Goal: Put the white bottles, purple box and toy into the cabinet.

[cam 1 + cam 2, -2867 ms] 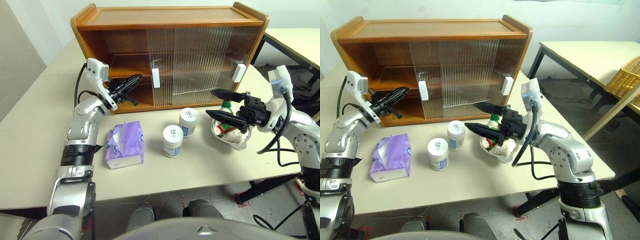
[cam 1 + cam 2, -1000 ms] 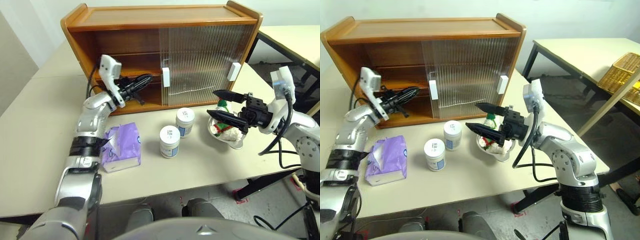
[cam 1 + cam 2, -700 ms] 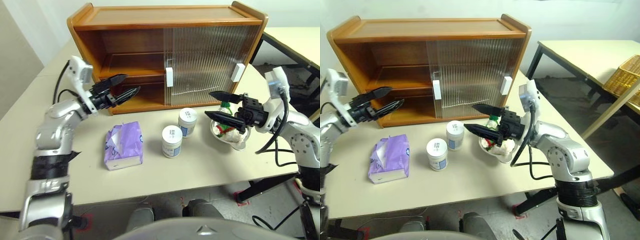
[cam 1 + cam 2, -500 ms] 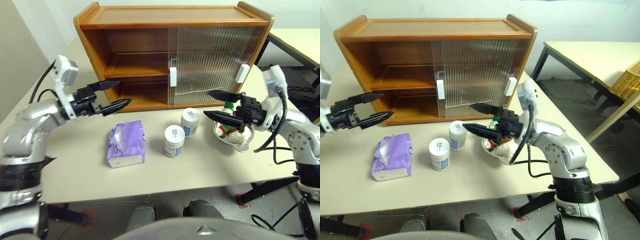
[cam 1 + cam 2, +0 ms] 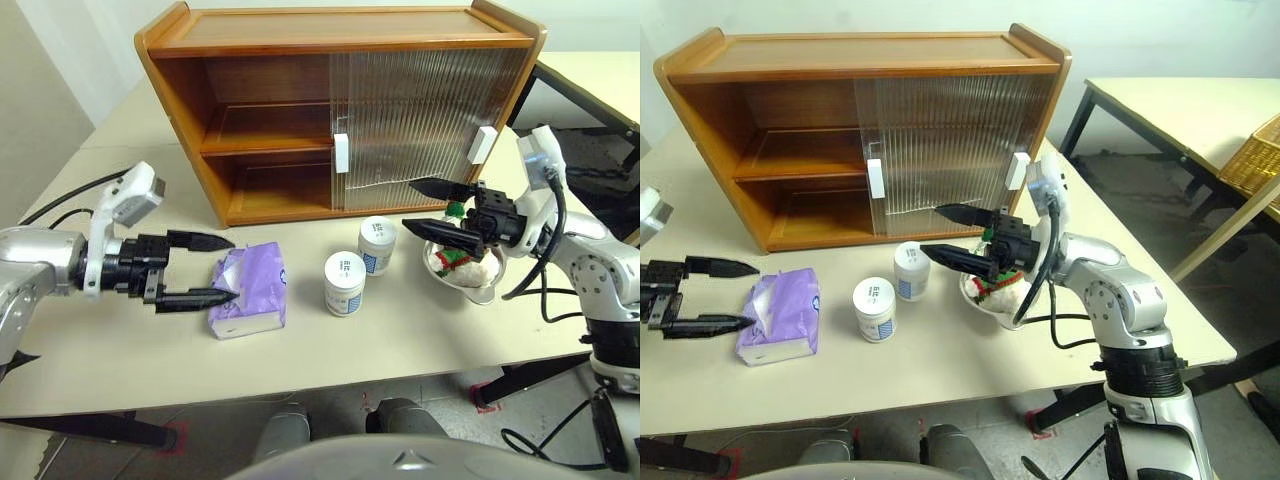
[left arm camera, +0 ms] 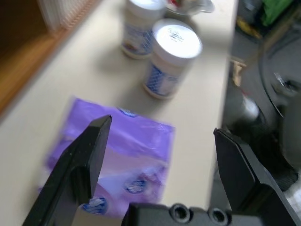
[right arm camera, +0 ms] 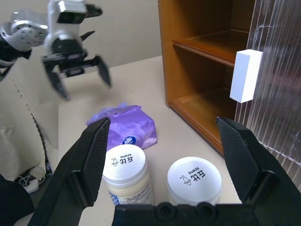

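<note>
While both arms hang over a pale tabletop, nothing is held in either one. Nearest the front edge, toward the left side, the left gripper has its two black fingers spread wide, their tips at the left end of the purple box without gripping it. That box (a soft, crinkly lilac tissue pack) lies flat on the tabletop, a little left of centre.

Just right of the box stand the two white bottles, upright and close together. One white bottle sits nearer the front edge; the other white bottle stands just behind it and to its right, closer to the cabinet.

Farther right, near the tabletop's right edge, a clear glass bowl holds the toy, a small white plush with red and green trim. The right gripper hovers above the bowl's left side, its fingers also spread wide and pointing toward the left, empty.

Along the back of the tabletop stands the cabinet, a wide honey-brown wooden one with a middle shelf. Its two ribbed translucent doors are both slid to the right half, each with a white handle. The left half stands open, and both its shelf levels are bare.
</note>
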